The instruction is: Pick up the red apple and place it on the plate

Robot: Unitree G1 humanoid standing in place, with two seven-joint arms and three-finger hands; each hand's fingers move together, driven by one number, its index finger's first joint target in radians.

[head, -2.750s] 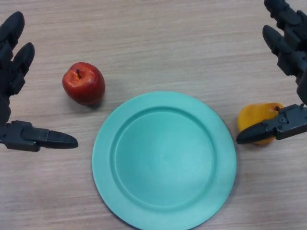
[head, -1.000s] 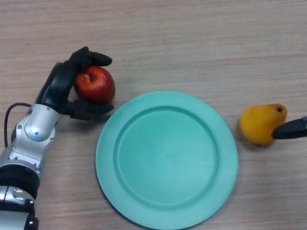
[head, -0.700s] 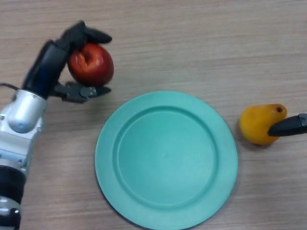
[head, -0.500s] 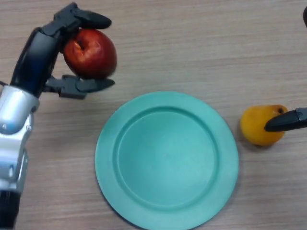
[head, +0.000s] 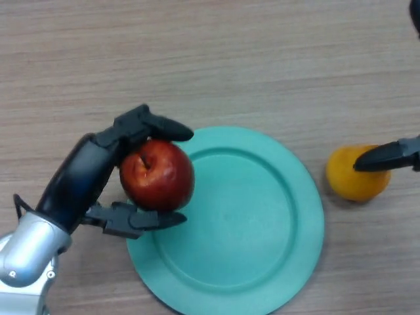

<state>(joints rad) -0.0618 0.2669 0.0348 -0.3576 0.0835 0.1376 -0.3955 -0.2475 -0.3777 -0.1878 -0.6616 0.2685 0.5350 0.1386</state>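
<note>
The red apple (head: 157,174) is held in my left hand (head: 88,174), fingers over its top and thumb under it. It hangs above the left rim of the green plate (head: 262,223). It does not touch the plate. My right hand (head: 392,155) shows only as a black fingertip at the right edge, lying over the yellow pear (head: 352,176).
The yellow pear lies on the wooden table (head: 262,59) to the right of the plate, close to its rim. The plate fills the lower middle of the view.
My left hand closed on the apple, lifted it off the table, then carried it right and toward me, over the plate's left rim. The right fingertip stayed by the pear.
</note>
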